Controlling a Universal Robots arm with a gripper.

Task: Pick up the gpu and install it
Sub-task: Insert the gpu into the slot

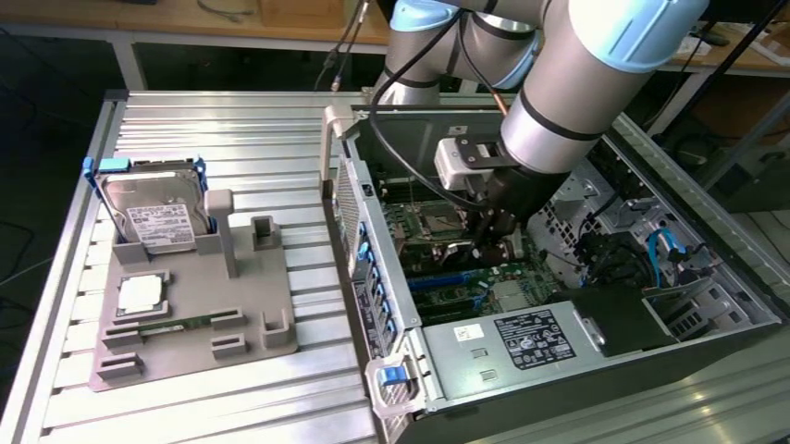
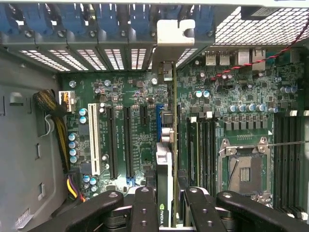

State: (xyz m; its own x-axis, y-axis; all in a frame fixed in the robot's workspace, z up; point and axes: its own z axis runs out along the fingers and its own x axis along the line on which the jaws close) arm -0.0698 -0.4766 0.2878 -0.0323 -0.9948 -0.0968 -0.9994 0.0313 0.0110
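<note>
gpu (image 2: 164, 157) edge-on in end effector (image 2: 167, 199)

— What is on the worktop (image 1: 210, 120) from where you sit?
— I see ribbed metal slats. A grey holder plate (image 1: 253, 328) lies flat toward the exterior view's left. An open computer case (image 1: 531, 347) lies on its side toward the right, with a narrow bare strip between them.

Narrow gap for the gpu (image 2: 164, 193) between empty black slots (image 2: 119, 140) and memory slots (image 2: 202, 145), cable bundle (image 2: 52, 113) aside.
</note>
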